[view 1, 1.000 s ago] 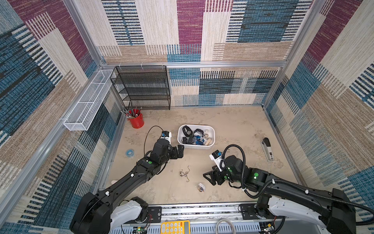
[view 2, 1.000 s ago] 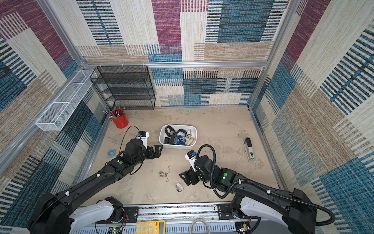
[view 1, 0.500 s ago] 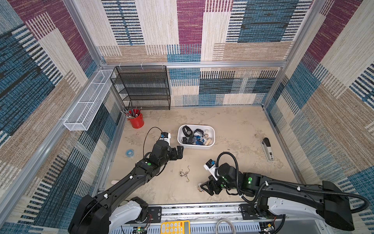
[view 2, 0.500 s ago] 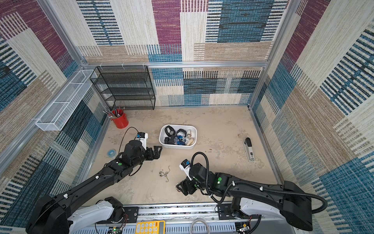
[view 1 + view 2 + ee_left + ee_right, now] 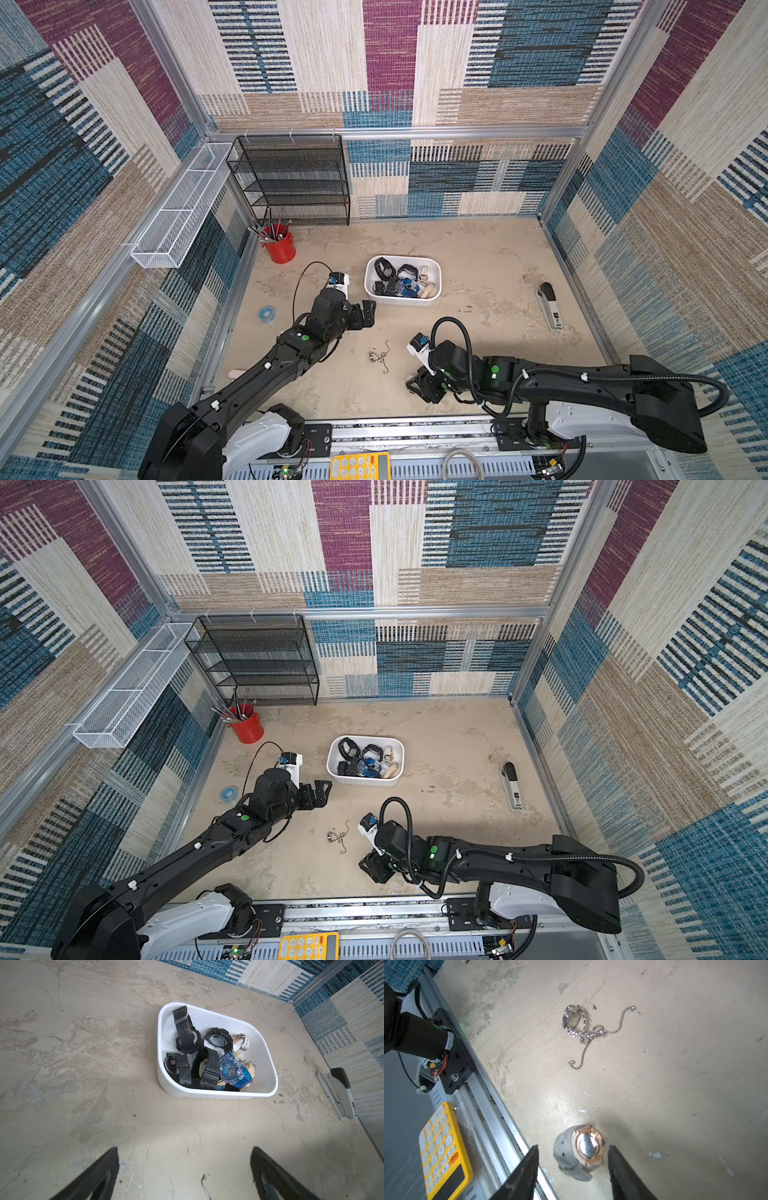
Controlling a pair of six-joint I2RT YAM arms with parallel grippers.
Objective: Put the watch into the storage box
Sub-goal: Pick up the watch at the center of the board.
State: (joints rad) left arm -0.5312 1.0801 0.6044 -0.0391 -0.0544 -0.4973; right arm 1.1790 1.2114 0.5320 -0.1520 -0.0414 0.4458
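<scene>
Since a second ago the right arm (image 5: 582, 378) has swung down toward the front rail (image 5: 492, 1093) and its jaws have narrowed, while the left arm (image 5: 266, 368) has barely shifted. I have the left gripper (image 5: 184, 1150) spread wide and empty, hanging just short of the box (image 5: 207, 1096). That box already holds several watches (image 5: 207, 1059) and sits well apart from the pick. The right gripper (image 5: 573, 1148) is low over the table (image 5: 675, 1084), with a finger on either side of the watch (image 5: 588, 1146) and a sliver of gap on each flank, so it is released and not yet gripping. I judge this the grasp step: next I need to finish the squeeze, lift clear, then carry across to the box. The watch lies near the front rail, case back up toward the wrist camera, dial hidden. Its strap curls into a loop beside the case. Its lug-to-lug axis runs along the fingers, across their closing line, which should suit the pinch.
</scene>
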